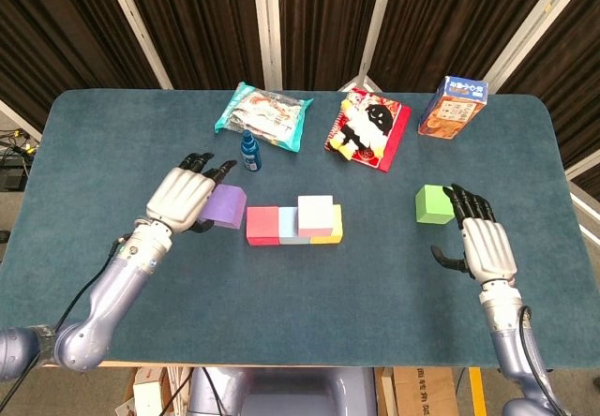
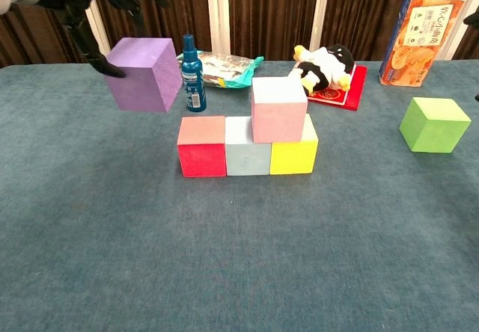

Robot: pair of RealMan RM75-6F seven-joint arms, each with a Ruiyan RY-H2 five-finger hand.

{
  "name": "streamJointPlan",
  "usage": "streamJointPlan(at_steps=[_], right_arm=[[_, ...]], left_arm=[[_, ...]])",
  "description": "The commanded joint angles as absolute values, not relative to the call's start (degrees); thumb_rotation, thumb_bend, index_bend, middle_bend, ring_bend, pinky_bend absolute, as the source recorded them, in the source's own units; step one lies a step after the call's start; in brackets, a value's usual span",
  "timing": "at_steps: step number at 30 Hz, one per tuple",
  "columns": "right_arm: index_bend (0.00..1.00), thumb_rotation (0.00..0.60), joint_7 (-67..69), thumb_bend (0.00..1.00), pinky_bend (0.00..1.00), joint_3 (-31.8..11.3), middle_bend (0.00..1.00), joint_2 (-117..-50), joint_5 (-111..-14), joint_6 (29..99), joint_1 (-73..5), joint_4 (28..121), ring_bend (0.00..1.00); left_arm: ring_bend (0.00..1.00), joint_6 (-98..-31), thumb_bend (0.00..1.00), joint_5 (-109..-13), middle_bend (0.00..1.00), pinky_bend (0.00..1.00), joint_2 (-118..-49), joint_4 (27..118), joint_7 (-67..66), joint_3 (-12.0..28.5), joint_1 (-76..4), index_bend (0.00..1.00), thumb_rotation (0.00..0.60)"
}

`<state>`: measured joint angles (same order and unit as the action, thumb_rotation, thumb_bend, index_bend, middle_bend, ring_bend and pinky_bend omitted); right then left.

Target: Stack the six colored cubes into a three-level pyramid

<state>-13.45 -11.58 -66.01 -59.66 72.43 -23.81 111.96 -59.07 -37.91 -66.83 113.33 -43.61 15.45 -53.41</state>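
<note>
Left hand [image 1: 187,197] grips the purple cube [image 2: 142,73] from its left, thumb on its near side and fingers on its far side, and I have it in the air just left of the red cube [image 2: 201,146] and higher than it. I carry it high so it clears the red cube's top on the way in. The row runs red, grey cube [image 2: 247,145], yellow cube [image 2: 294,149], all touching, with the pink cube [image 2: 278,109] on top, straddling grey and yellow. That leaves the seam between red and grey as the open second-level spot, and I judge that is where purple belongs.

A cube has no long axis; what matters is its faces. Purple hangs slightly tilted and turned, one vertical edge toward the chest camera, so I would square it to the row before lowering.

Right hand [image 1: 484,244] lies with fingers apart, holding nothing, just right of the green cube [image 1: 433,203], which sits well right of the red cube, ready for the top.
</note>
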Motion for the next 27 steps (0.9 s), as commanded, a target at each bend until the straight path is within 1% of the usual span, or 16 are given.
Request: streamJointPlan(at_steps=[1, 7, 12, 18, 27], right_arm=[[0.0, 0.6, -13.4, 0.32, 0.0, -11.4, 0.0, -66.1, -59.9, 72.2, -23.8, 112.1, 0.0], [0.0, 0.6, -13.0, 0.32, 0.0, -11.5, 0.0, -66.1, -59.8, 71.9, -23.8, 112.1, 0.0], [0.0, 0.6, -12.2, 0.32, 0.0, -11.9, 0.0, -65.9, -59.4, 71.6, -23.7, 112.1, 0.0], [0.0, 0.6, -11.1, 0.32, 0.0, -12.3, 0.0, -65.4, -59.4, 71.1, -23.6, 112.2, 0.0], [0.0, 0.6, -10.5, 0.32, 0.0, -12.1, 0.0, -65.2, -59.4, 70.3, -23.6, 112.3, 0.0]], left_arm=[[0.08, -60.8, 0.28, -33.0, 0.32, 0.11, -69.1, 113.7, -46.4, 15.3, -56.4, 0.04, 0.6], [0.08, -65.0, 0.28, -23.2, 0.32, 0.11, -71.8, 115.0, -49.9, 16.3, -60.8, 0.04, 0.6], [0.07, -68.8, 0.28, -16.9, 0.32, 0.11, -74.4, 115.2, -52.1, 17.6, -64.1, 0.04, 0.6], [0.08, -71.1, 0.28, -13.1, 0.32, 0.11, -76.6, 114.0, -54.3, 18.0, -67.1, 0.04, 0.6], [0.07, -71.9, 0.28, -9.0, 0.32, 0.11, -78.9, 111.0, -56.4, 18.9, -70.6, 0.04, 0.6]])
